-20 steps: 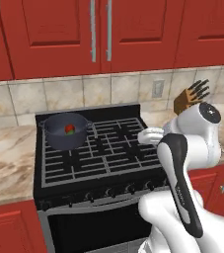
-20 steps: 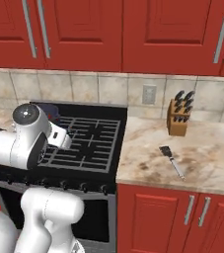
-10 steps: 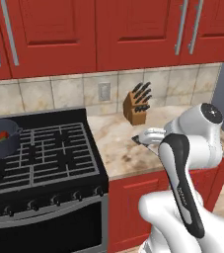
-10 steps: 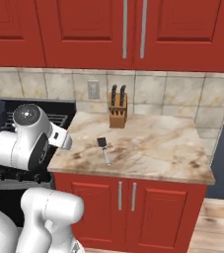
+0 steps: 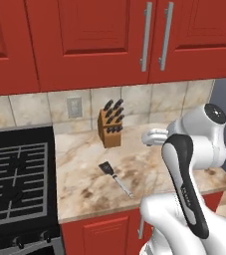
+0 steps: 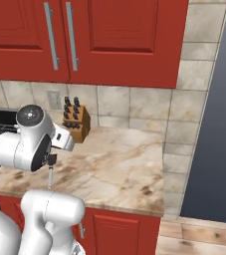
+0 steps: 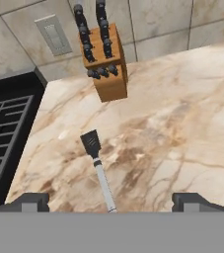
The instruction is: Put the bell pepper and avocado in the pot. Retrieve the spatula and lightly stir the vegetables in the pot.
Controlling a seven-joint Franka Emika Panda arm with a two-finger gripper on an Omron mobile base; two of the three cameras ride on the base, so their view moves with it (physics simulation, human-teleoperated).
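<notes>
— Largest first?
— Marbled counter (image 5: 84, 184), right of black stove (image 5: 15, 174); red cabinets (image 5: 84, 40) above.
— Then?
— Wooden knife block (image 7: 103, 66) at far wall, beside grey outlet (image 7: 54, 34).
— Spatula?
— Spatula (image 7: 98, 170) flat on counter — dark blade toward block, handle toward near edge.
— Gripper?
— Gripper (image 7: 108, 203) above handle end, jaws spread wide, grasping nothing.
</notes>
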